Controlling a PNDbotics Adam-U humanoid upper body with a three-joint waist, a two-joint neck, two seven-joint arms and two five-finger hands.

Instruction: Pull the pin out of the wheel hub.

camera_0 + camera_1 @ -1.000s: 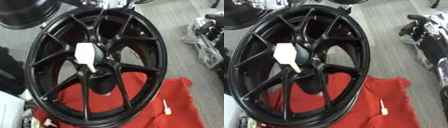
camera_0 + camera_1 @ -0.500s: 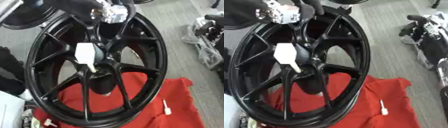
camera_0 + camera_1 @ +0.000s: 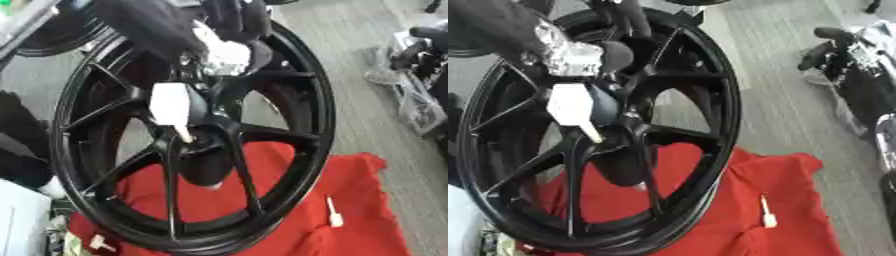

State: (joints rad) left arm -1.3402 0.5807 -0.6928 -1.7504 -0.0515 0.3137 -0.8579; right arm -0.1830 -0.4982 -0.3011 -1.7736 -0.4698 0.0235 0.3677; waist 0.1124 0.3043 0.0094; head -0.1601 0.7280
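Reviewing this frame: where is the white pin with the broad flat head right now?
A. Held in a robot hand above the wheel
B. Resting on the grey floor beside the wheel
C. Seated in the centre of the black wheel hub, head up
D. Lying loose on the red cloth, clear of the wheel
C. The white pin sits with its tip in the centre of the wheel hub, while the robot hand is just above it, not holding it.

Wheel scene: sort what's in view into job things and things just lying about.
Job:
- wheel, black, spoked
- white pin stuck in its hub
- hand coming down from the top toward the pin; it belongs to the left arm

Lying about:
- red cloth under the wheel
- loose white pin on the cloth
- another white piece at the lower rim
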